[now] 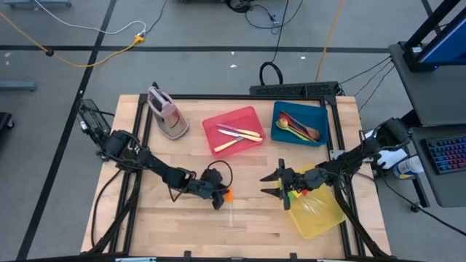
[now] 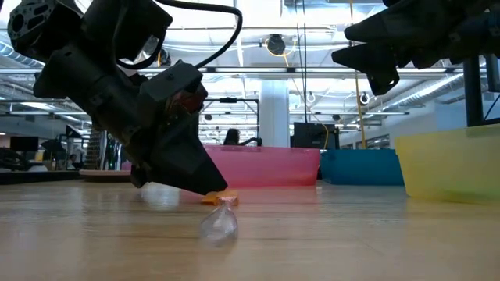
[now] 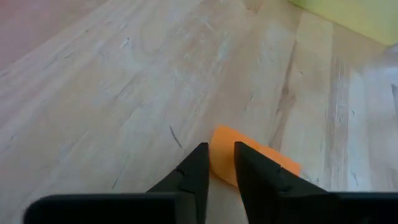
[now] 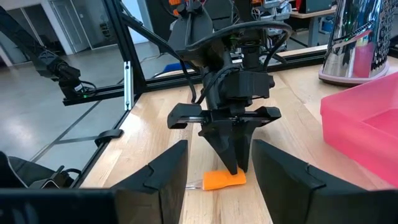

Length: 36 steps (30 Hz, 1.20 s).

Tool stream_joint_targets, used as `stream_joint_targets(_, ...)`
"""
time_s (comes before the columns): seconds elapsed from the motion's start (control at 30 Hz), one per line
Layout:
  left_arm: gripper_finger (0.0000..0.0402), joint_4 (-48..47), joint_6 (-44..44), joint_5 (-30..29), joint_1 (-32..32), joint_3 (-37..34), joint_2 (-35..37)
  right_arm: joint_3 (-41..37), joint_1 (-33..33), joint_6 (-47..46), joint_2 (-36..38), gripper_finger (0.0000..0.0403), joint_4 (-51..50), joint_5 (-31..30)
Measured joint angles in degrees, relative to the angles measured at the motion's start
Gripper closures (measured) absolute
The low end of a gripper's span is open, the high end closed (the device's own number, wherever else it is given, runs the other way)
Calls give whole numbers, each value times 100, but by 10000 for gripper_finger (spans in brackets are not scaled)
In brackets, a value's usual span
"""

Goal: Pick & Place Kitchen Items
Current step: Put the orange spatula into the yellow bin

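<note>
My left gripper is down on the pale wooden table, low and centre in the high view, its fingers drawn close together on either side of the orange head of a clear-handled utensil. I cannot tell whether they actually pinch it. The clear handle lies on the planks just below the head, pointing toward the bottom of the frame.

My right gripper hovers right of centre, jaws partly open and holding nothing, facing the left gripper across the wood. Just behind it, at the lower right, sits the yellow tray with some clear-handled pieces in it; I cannot make out how many.

Farther up the high view, the red tray at centre holds cream-handled knives, and the blue tray to its right holds green and brown spoons. The pink-grey box grater stands at the upper left of the table.

Beyond the table lies grey floor crossed by dark lines and yellow cables. A desk with a keyboard fills the right edge. In the low view the room behind is a wide hall with bright ceiling lights and a white column.
</note>
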<state>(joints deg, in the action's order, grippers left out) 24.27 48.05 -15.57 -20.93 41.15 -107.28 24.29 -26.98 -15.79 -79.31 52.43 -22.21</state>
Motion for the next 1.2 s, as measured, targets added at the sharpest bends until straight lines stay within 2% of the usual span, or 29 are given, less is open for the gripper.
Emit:
stream_joint_targets(0.23, 395, -9, -166, 31, 38, -2, -2, 0, 0, 0, 0, 232, 0, 1)
stream_joint_targets(0.5, 398, 140, -192, -46, 55, -4, 0, 0, 0, 0, 0, 232, 0, 0)
stream_joint_targets(0.7, 398, 915, -581, -15, 51, -13, 0, 0, 0, 0, 0, 232, 0, -3)
stream_joint_targets(0.97, 400, 1360, -844, -72, 249, -11, 0, 0, 40, -333, -2, 232, -222, -16)
stream_joint_targets(1.2, 400, 1924, -1143, -31, 459, -7, 9, 34, 277, -992, -654, 232, -18, -15)
